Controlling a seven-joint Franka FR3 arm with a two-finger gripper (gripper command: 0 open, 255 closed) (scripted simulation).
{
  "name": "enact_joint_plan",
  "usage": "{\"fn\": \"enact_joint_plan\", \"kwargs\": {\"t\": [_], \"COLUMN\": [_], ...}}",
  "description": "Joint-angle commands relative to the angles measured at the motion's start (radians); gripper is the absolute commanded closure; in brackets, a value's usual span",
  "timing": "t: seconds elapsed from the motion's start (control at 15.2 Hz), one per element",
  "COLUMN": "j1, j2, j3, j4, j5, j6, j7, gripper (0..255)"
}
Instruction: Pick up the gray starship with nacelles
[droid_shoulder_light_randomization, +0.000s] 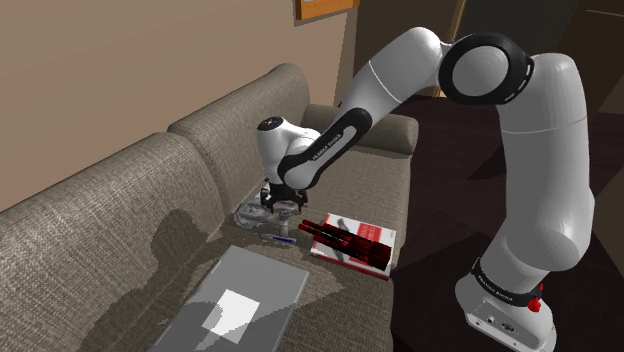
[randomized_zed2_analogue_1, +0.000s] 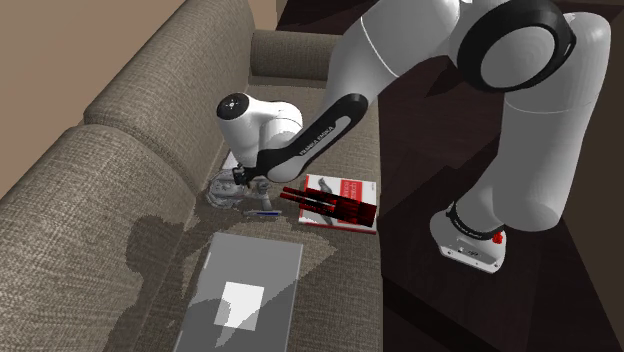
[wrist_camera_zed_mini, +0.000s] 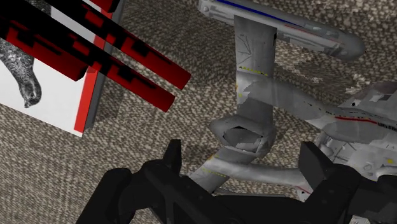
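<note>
Black fingers (wrist_camera_zed_mini: 173, 164) of the hand (wrist_camera_zed_mini: 243, 159) sit closest to the wrist cam. They are spread wide apart & not pinching anything yet. Right btw them lies part of the gray starship (wrist_camera_zed_mini: 254, 121). It is a round gray tube close to the fingertips, going from one finger toward the other. From that tube a flat gray strut goes straight away from the hand, out to a 2nd long tube w/ a blue stripe. A bigger gray body w/ a red line sits just beside one fingertip; can't tell if they touch.

So the ship is right under the hand, not off to a side. I think the next move is just down & squeeze. The near tube lies along the squeeze line, so the fingers would push on its ends. The strut lies across that line & looks like the better bit to pinch. A small wrist turn may help, but that's a guess.

Shoulder view: the ship (droid_shoulder_light_randomization: 255, 212) lies on the sofa (droid_shoulder_light_randomization: 390, 190) seat, near the back cushion, w/ the hand (droid_shoulder_light_randomization: 280, 203) low over it. Second exterior view: hand (randomized_zed2_analogue_1: 250, 186) low over the ship (randomized_zed2_analogue_1: 225, 192) too.

A white & red book (droid_shoulder_light_randomization: 360, 232) lies just beside, toward the seat's front edge. Black & red bars (wrist_camera_zed_mini: 121, 51) rest on it. A flat gray box (droid_shoulder_light_randomization: 250, 295) lies farther along the seat.
</note>
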Motion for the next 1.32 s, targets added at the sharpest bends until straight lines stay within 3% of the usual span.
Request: {"fn": "enact_joint_plan", "kwargs": {"t": [0.0,0.07,0.66,1.25], "j1": [0.004,0.006,0.004,-0.016], "j2": [0.01,0.011,0.01,-0.071], "j3": [-0.003,-0.003,-0.003,0.027], "j4": [0.004,0.005,0.004,0.017], "j5": [-0.005,-0.006,-0.005,0.046], "j6": [0.006,0.006,0.006,-0.08], "j7": [0.005,0.007,0.005,-0.034], "gripper": [0,255,255,255]}}
